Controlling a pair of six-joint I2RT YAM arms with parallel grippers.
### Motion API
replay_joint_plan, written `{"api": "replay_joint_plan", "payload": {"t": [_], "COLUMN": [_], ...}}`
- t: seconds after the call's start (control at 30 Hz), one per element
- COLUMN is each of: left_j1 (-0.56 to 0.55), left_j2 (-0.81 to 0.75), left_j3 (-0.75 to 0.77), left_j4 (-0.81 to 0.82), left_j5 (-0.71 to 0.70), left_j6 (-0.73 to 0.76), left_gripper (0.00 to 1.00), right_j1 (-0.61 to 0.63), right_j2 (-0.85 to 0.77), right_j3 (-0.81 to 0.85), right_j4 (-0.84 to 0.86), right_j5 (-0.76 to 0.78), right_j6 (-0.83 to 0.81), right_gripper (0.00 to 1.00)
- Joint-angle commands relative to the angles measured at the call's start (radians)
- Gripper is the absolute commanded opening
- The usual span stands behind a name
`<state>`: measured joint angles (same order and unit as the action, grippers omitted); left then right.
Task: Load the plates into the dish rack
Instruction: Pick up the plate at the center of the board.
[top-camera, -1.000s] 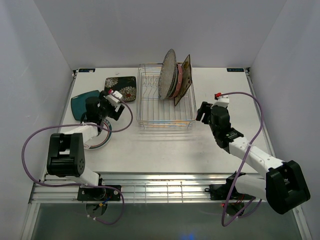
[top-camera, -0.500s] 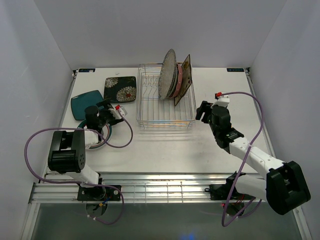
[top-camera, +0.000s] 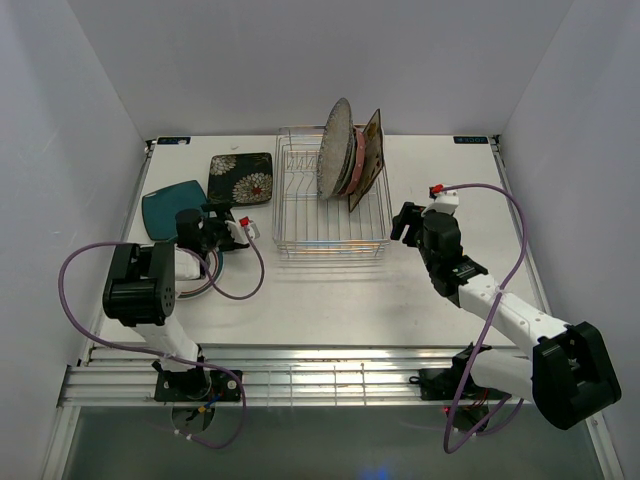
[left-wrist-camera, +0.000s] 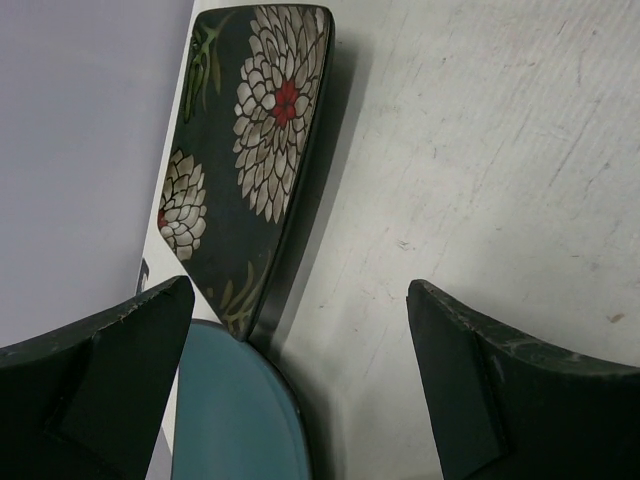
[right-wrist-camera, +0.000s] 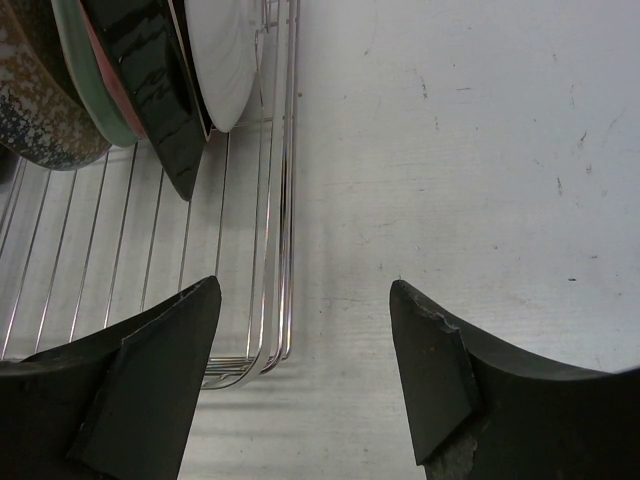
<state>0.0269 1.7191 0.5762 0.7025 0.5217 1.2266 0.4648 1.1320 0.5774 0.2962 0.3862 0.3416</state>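
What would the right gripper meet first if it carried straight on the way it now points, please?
Most likely the bare table, just beside the dish rack; nothing else lies ahead of the right gripper, though depth is unclear.

The silver wire dish rack (top-camera: 330, 235) held the grey speckled plate (top-camera: 335, 145), a pink plate (top-camera: 356, 155) and a square floral plate (top-camera: 369, 160) upright at its far right, while the black floral plate (top-camera: 242, 178) and teal plate (top-camera: 165, 208) lay flat to its left.
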Motion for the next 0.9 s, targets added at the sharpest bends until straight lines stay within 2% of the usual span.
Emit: {"api": "replay_joint_plan", "payload": {"t": [0.0, 0.73, 0.87], "left_j1": [0.004, -0.012, -0.047], "left_j2": [0.01, 0.131, 0.16], "left_j3": [0.059, 0.185, 0.215], "left_j4": [-0.085, -0.135, -0.135], "left_j5": [0.035, -0.032, -0.038], "left_j6": [0.05, 0.117, 0.111], "left_gripper": [0.98, 0.9, 0.89], "right_j1": [-0.003, -0.003, -0.003], "right_j2": [-0.011, -0.008, -0.009], "right_j3": [-0.002, -0.005, -0.007], "right_j4": [0.06, 0.069, 0.069], "right_j5": [0.01, 0.0, 0.005], "right_j6": [0.016, 0.019, 0.016], "right_gripper": [0.74, 0.74, 0.74]}}
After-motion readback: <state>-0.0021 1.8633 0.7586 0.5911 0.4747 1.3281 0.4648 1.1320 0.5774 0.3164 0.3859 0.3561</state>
